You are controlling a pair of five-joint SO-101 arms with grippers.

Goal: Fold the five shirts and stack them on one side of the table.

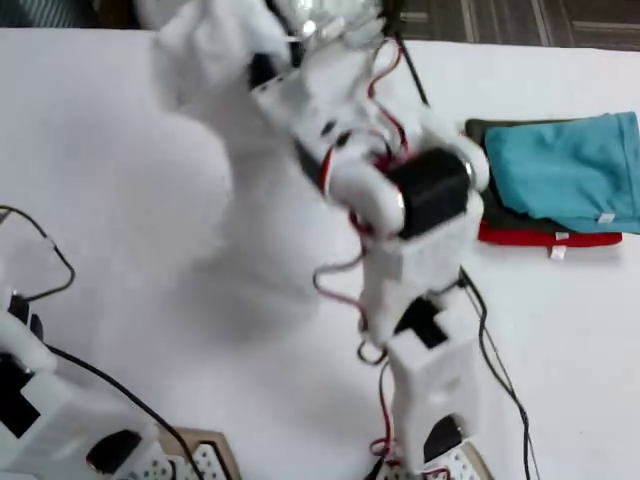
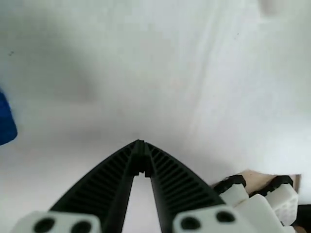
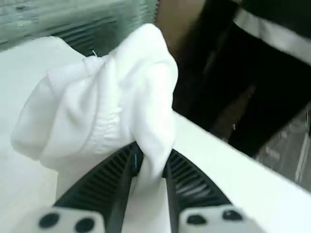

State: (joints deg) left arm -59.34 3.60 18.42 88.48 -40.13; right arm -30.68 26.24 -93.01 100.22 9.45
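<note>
A white shirt (image 1: pixel 215 120) hangs lifted over the far middle of the table, its lower part draping down onto the white tabletop. My right gripper (image 3: pixel 148 162) is shut on a bunched fold of that white shirt (image 3: pixel 107 102), and in the high view the right gripper (image 1: pixel 268 68) is raised near the table's far edge. My left gripper (image 2: pixel 140 148) is shut with nothing in it, its tips meeting just above a white surface. At the right side lies a stack of folded shirts: a teal one (image 1: pixel 565 165) on top, a dark one (image 1: pixel 492 205) under it and a red one (image 1: pixel 545 238) at the bottom.
The right arm's body (image 1: pixel 420 260) and its cables (image 1: pixel 495 350) stand mid-table. The left arm (image 1: pixel 35 400) sits at the near left corner with a black cable (image 1: pixel 50 250). A blue object (image 2: pixel 6 121) shows at the left wrist view's edge. Dark floor lies beyond the far table edge (image 1: pixel 520 42).
</note>
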